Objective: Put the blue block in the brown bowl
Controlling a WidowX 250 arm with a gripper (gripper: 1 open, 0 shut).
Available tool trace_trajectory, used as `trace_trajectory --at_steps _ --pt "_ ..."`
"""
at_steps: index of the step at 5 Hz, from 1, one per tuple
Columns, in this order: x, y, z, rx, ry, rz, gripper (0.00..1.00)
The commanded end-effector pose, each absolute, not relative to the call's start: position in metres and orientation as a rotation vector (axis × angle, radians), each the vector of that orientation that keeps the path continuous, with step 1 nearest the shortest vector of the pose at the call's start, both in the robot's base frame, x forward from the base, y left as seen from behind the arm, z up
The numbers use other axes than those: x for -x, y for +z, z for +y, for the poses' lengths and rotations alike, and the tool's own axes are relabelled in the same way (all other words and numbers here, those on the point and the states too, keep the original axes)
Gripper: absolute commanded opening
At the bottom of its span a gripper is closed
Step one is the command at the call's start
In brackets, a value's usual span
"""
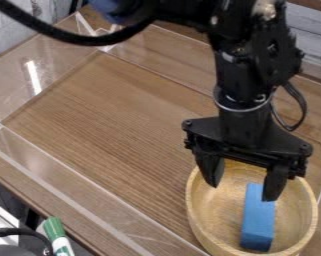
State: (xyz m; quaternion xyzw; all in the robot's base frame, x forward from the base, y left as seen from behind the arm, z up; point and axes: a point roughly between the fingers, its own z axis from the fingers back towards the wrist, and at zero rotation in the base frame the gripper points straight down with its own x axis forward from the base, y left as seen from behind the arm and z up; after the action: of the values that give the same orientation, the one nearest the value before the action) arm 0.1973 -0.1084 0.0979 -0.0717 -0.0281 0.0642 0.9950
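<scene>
We see the blue block [259, 224] lying inside the brown bowl [210, 223], at the near right of the bench [109, 110]. It rests on the bowl's floor, toward the right side, with one end pointing away from us. Our end effector [244, 178] hangs right above the bowl and points straight down. Its two fingers are wide apart and hold nothing. The right finger's tip is just over the far end of the block, and we cannot tell if it touches it. The left finger dips toward the bowl's left inner side.

We think the main job is done, because the block is in the bowl and let go. What is left is to lift our arm up and away without bumping the bowl.
</scene>
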Motion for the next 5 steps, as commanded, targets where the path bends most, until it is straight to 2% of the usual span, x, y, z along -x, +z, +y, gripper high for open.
trace_trajectory --at_steps 1,5 --pt "-0.2062 0.1095 -0.1151 0.164 0.114 -0.1 1.0" --pt "-0.2068 0.104 -0.1164 0.148 0.111 -0.087 1.0"
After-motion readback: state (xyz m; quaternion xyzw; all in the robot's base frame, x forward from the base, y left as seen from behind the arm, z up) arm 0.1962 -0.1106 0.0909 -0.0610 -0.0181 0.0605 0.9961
